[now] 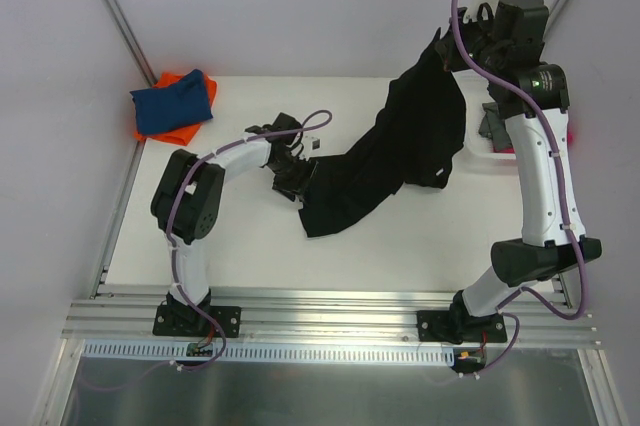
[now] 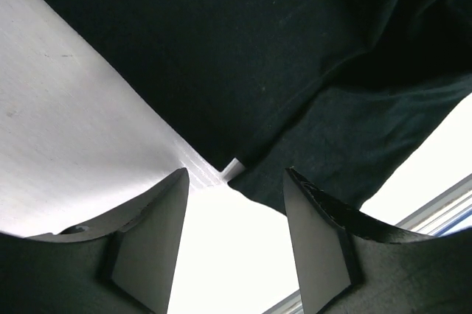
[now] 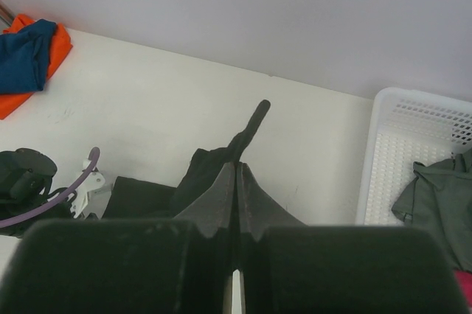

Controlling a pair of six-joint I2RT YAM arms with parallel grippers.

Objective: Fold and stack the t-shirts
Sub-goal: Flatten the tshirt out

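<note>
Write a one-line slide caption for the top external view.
Right claw holds a black t-shirt aloft while the open left claw sits at its lower edge on the table.

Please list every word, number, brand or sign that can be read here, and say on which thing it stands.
No text can be read in any view.
Small white label on the black t-shirt: too small and blurred to read.
Blue t-shirt, orange t-shirt, white basket: no writing shows.
</note>
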